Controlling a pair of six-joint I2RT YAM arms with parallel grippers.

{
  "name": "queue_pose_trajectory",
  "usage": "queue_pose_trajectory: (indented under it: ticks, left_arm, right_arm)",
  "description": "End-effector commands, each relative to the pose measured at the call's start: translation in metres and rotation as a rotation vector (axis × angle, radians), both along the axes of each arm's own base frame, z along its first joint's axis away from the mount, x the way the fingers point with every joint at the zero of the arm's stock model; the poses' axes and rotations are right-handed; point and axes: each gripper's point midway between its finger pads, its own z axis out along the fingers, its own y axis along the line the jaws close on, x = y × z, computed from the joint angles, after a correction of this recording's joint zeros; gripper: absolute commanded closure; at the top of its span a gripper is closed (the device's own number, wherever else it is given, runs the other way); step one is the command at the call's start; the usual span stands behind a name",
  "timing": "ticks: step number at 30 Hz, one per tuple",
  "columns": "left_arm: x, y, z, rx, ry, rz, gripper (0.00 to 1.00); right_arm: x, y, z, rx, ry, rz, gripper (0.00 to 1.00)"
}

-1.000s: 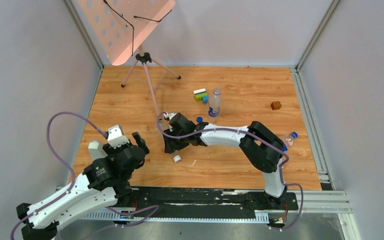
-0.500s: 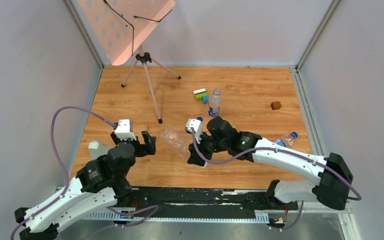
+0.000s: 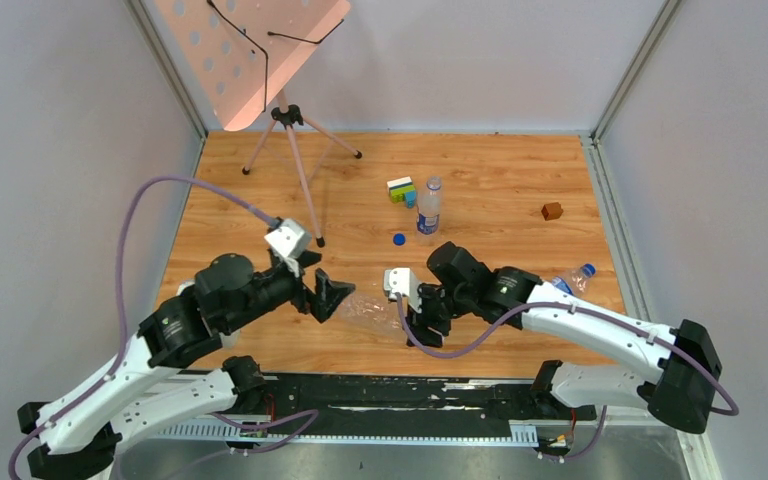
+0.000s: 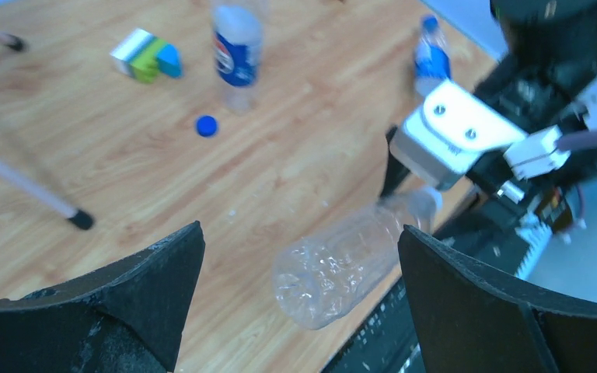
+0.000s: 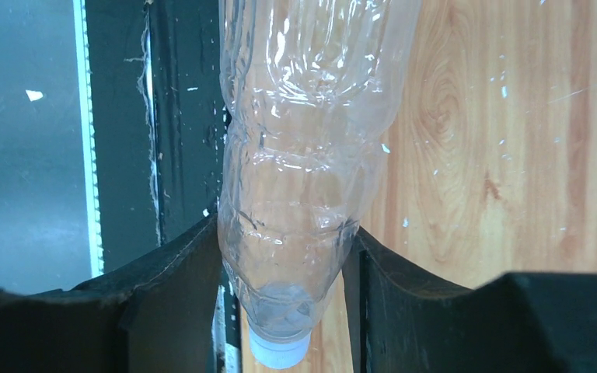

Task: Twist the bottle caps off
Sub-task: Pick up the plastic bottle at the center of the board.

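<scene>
An unlabelled clear bottle (image 3: 368, 308) hangs roughly level near the table's front edge. My right gripper (image 3: 418, 318) is shut on its shoulder, just behind the neck. In the right wrist view the fingers (image 5: 186, 272) press both sides of the bottle (image 5: 303, 140), and its whitish cap (image 5: 280, 351) sticks out below them. My left gripper (image 3: 326, 296) stands open just left of the bottle's base. The base (image 4: 319, 284) sits beyond the wide jaws (image 4: 301, 228) without touching them. A loose blue cap (image 3: 398, 239) lies on the wood.
A labelled bottle (image 3: 428, 208) stands upright at the back, next to a toy block cluster (image 3: 401, 190). Another capped bottle (image 3: 572, 278) lies at the right. There is a brown cube (image 3: 552, 211) further back right. A stand's tripod legs (image 3: 300, 170) are at the back left.
The right arm has pulled back toward the near edge with the clear bottle in its grip. The left arm has swung right and forward, so its open jaws are now near the bottle's base.
</scene>
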Motion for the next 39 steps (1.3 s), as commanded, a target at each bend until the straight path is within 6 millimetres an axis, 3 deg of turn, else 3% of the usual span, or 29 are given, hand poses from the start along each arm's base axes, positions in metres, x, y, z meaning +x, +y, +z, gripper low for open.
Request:
queue_pose_trajectory:
  ticks: [1,8,14,18,25,30,36,39]
  left_arm:
    - [-0.027,-0.042,-0.020,0.086,0.050,-0.300,0.00]
    - [-0.044,-0.074,-0.052,0.170,0.161,-0.508,0.00]
    - [-0.055,-0.087,-0.075,0.227,0.252,-0.617,0.00]
    - [-0.054,-0.090,-0.079,0.231,0.257,-0.626,0.04]
    - [-0.048,-0.089,-0.075,0.207,0.220,-0.585,0.39]
    - [-0.040,-0.083,-0.072,0.176,0.180,-0.514,0.62]
    - [-0.032,-0.074,-0.067,0.123,0.130,-0.427,0.77]
    - [-0.023,-0.067,-0.063,0.109,0.097,-0.360,0.80]
  right_arm:
    - [0.001,-0.004,0.027,0.067,-0.156,0.128,0.67]
    - [-0.002,-0.009,0.046,0.129,-0.261,0.203,0.68]
    - [0.005,-0.014,0.058,0.146,-0.364,0.210,0.69]
    - [0.007,-0.014,0.065,0.165,-0.414,0.229,0.69]
    - [0.018,-0.010,0.068,0.182,-0.440,0.168,0.64]
    - [0.025,-0.008,0.074,0.232,-0.453,0.086,0.44]
    - [0.031,-0.003,0.088,0.351,-0.437,-0.040,0.28]
    - [0.046,-0.002,0.103,0.438,-0.377,-0.244,0.22]
